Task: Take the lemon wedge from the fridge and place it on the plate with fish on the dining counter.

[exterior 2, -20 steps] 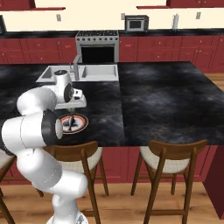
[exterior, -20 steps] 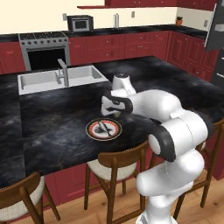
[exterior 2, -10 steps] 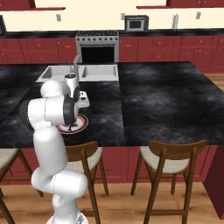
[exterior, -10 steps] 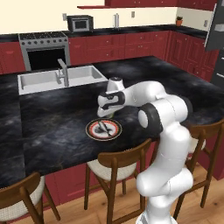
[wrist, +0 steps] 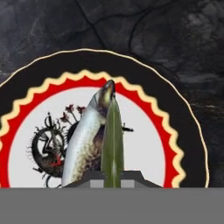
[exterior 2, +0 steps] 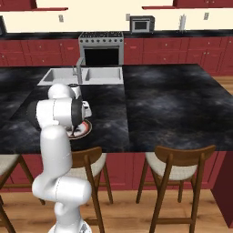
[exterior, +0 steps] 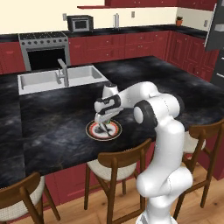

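Gripper (exterior: 103, 127) is seen in the left base view lowered over the plate with fish (exterior: 103, 130), which lies on the dining counter (exterior: 52, 127) near its front edge, in front of the sink (exterior: 59, 77). A stool (exterior: 118, 164) stands below the counter edge.

From the right base view the plate (exterior 2: 83, 129) is partly hidden behind the arm, again near the counter's (exterior 2: 173, 104) front edge, on the left side.

From the hand view, the plate's (wrist: 186, 131) black and red rim is seen close below, with the fish (wrist: 85, 138) on its white centre. The lemon wedge (wrist: 112, 144), seen edge-on as a thin green-yellow sliver, is pinched between the fingers just above the fish.
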